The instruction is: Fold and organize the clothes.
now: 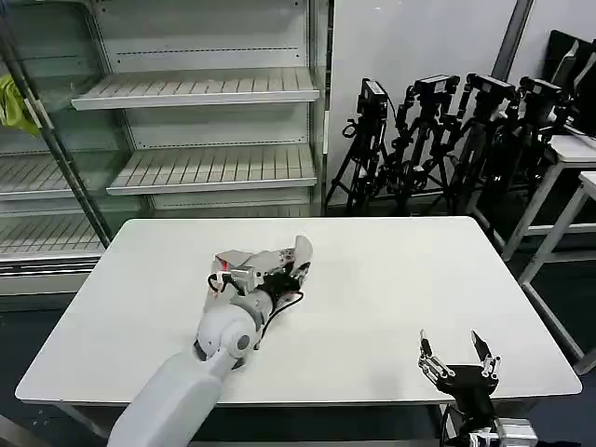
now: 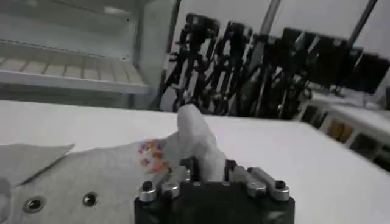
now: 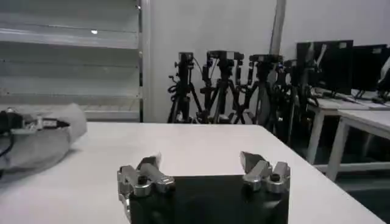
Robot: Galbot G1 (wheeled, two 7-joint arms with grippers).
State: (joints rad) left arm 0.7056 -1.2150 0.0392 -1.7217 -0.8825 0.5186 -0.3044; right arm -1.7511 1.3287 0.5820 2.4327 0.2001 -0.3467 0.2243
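A light grey shirt [image 1: 302, 250] lies near the middle of the white table [image 1: 391, 279]. In the left wrist view the shirt [image 2: 109, 176] shows a small colourful chest print [image 2: 152, 156] and metal snaps [image 2: 90, 198]. My left gripper [image 1: 282, 271] is shut on a raised fold of this shirt; the fold [image 2: 198, 137] stands up between the fingers [image 2: 189, 165]. My left arm covers much of the shirt in the head view. Near the table's front right corner my right gripper [image 1: 453, 346] [image 3: 201, 159] stands open with nothing in it.
White shelving [image 1: 196, 88] stands behind the table on the left, with a yellow-green cloth [image 1: 14, 102] hanging at its far left. Black camera tripods [image 1: 438, 140] crowd the back right. Further white tables [image 1: 577, 158] stand on the right.
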